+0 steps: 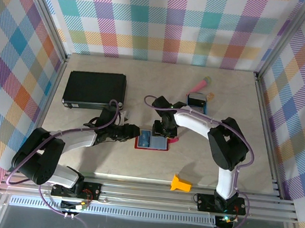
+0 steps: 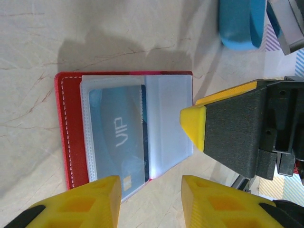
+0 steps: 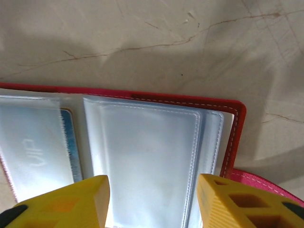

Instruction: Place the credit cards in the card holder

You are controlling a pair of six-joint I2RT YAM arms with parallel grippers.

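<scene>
The red card holder [image 1: 160, 144] lies open on the table, its clear pockets facing up. A blue credit card [image 2: 118, 137] marked VIP sits inside the left pocket; its edge [image 3: 69, 142] also shows in the right wrist view. The pocket beside it looks empty. My left gripper [image 1: 134, 133] is open at the holder's left end, its fingers [image 2: 95, 202] over the near corner with the holder's edge showing between them [image 2: 149, 192]. My right gripper [image 1: 165, 133] hovers open over the right pocket [image 3: 152, 190], holding nothing. One of its yellow-tipped fingers [image 2: 194, 122] shows in the left wrist view.
A blue oval tray [image 1: 197, 101] with dark contents stands behind the holder, a pink object [image 1: 201, 85] beyond it. A large black flat case [image 1: 94, 89] lies at the back left. An orange piece [image 1: 180, 183] sits near the front rail.
</scene>
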